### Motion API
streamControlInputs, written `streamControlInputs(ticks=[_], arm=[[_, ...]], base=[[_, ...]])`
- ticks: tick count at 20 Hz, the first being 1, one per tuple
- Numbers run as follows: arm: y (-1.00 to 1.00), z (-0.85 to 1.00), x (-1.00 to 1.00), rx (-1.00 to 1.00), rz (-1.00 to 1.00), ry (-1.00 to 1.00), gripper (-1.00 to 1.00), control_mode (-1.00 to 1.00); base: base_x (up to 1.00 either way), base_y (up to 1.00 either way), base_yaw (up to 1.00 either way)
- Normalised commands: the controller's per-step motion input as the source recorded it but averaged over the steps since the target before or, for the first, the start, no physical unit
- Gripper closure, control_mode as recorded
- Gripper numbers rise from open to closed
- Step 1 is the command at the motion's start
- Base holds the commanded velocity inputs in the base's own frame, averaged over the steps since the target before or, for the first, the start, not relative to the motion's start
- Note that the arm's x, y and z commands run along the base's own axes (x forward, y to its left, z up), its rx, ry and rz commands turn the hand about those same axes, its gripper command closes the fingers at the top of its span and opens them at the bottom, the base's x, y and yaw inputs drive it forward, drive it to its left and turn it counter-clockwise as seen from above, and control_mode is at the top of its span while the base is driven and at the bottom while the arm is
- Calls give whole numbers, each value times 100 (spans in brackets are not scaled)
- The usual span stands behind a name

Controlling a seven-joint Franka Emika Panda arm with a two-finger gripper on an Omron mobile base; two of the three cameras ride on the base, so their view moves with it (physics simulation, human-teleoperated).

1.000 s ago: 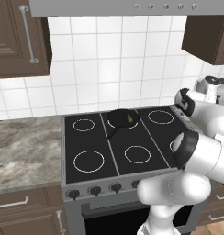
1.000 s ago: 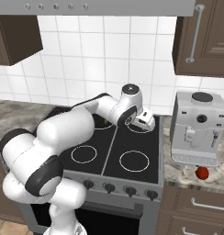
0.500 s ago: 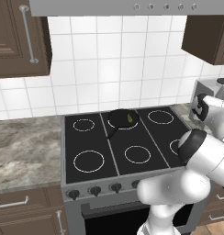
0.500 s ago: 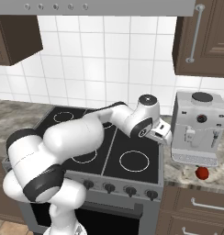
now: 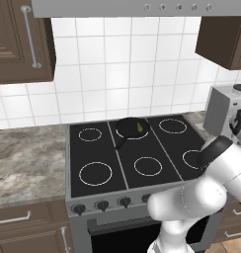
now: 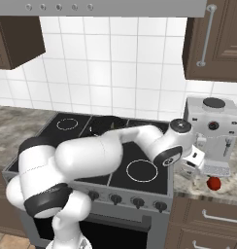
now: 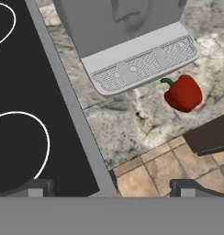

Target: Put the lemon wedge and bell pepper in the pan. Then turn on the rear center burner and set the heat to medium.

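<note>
Leftmost, the marble worktop point(image 5: 23, 158) lies bare beside the black cooktop point(image 5: 102, 153), whose front edge runs along a row of knobs point(image 5: 100, 204). On the rear center burner point(image 5: 133, 130) sits the pan point(image 5: 130, 128), its handle pointing toward the front, with the lemon wedge point(image 5: 140, 128) inside it. Right of the cooktop, a grey coffee machine point(image 6: 212, 131) stands on the worktop strip, its drip tray point(image 7: 141, 64) jutting forward. The pepper point(image 7: 182, 93) lies on the worktop just beside that tray's corner, near the worktop's front edge, with floor tiles point(image 7: 146, 170) below. The tool point(image 7: 111, 188) hangs over the cooktop's right edge, jaws wide apart, holding nothing, well clear of the pepper.
</note>
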Motion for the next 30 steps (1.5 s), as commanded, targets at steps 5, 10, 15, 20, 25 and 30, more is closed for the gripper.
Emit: streamControlInputs(ticks=[5, 10, 15, 20, 25, 30], arm=[[-45, -3, -43, 0, 0, 0, -100, -100], [-28, -1, -25, 0, 4, 2, -100, -100], [-14, 0, -8, 0, 9, 4, -100, -100], [-9, -3, -1, -2, 13, 3, -100, -100], [-5, -12, 0, -3, 13, 0, -100, -100], [-1, -21, 0, -3, 6, 0, -100, -100]], base=[[0, 0, 0], [0, 0, 0], [0, 0, 0], [0, 0, 0], [0, 0, 0], [0, 0, 0]])
